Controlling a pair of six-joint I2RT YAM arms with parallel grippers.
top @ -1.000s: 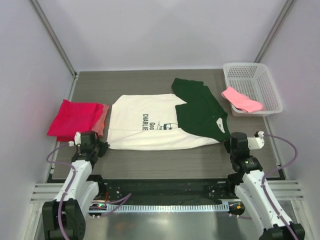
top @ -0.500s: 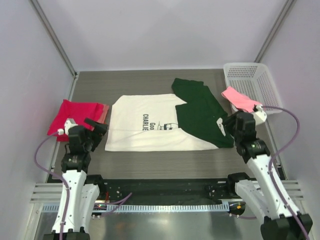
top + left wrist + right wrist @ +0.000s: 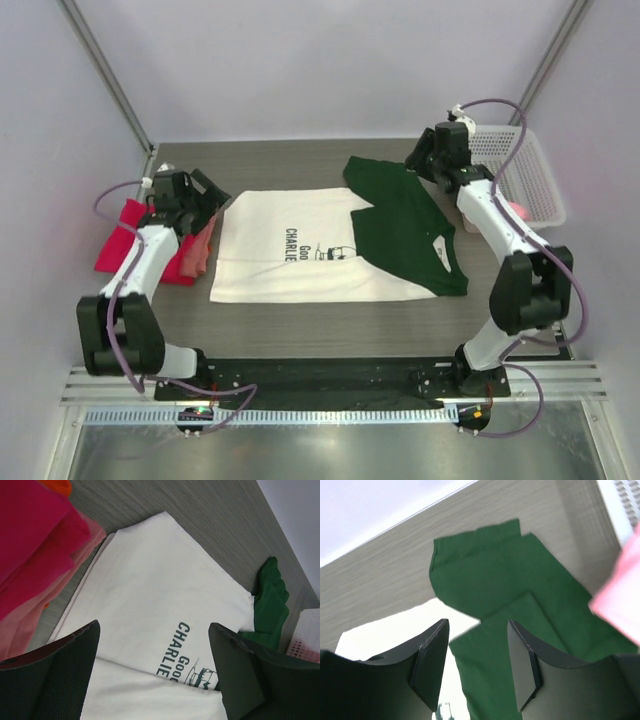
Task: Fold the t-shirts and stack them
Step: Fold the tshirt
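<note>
- Here the cream t-shirt (image 3: 290, 255) lies flat on the surface (image 3: 300, 165), beside the folded red ones (image 3: 140, 235).
- Left pincer (image 3: 207, 188) and right pincer (image 3: 420, 160) hover released and empty near its far corners; each should pinch the edge evenly.

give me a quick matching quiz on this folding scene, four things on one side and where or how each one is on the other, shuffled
Things:
1. cream-white t-shirt
2. red-pink shirts
3. mesh basket
4. right gripper

Place or state:
A. in the far right corner
B. spread flat in the middle
C. open, by the green sleeve
D. folded pile at the left edge

Pairs: 1-B, 2-D, 3-A, 4-C
</note>
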